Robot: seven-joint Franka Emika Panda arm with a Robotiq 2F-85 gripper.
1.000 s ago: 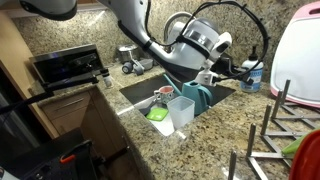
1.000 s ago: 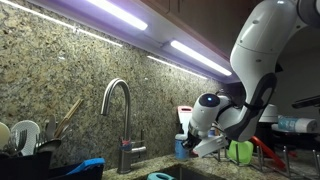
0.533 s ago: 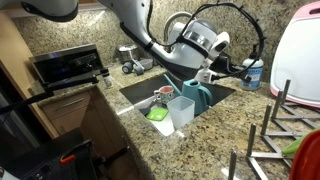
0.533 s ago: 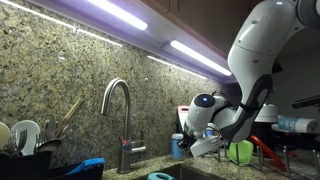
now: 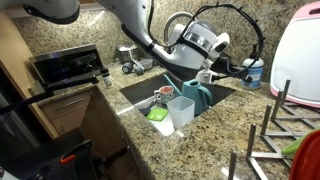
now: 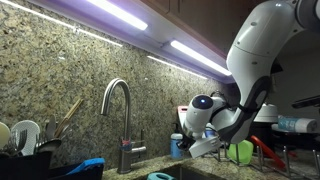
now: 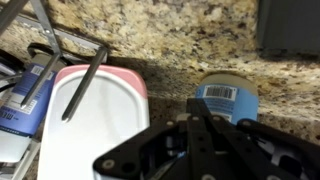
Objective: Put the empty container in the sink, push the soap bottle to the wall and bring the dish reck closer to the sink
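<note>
At the near edge of the table (image 5: 200, 150), what remains? (Trainee)
The dish rack (image 5: 268, 140): stiff wire, judged light; take its outer wire. (Instructor)
And farther back? (Trainee)
The tub (image 5: 181, 112) stands in the sink (image 5: 135, 92). Beyond, the soap bottle (image 5: 253, 74) stands on the table just ahead of the end effector (image 7: 196, 120), jaws shut, holding nothing. Likely light, smooth, top-heavy: press low on the body, toward the wall (image 6: 60, 70). (Instructor)

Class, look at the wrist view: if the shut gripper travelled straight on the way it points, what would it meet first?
Probably the small rounded white and light blue soap bottle, just ahead of the gripper and slightly off to one side; whether they already touch is unclear.
</note>
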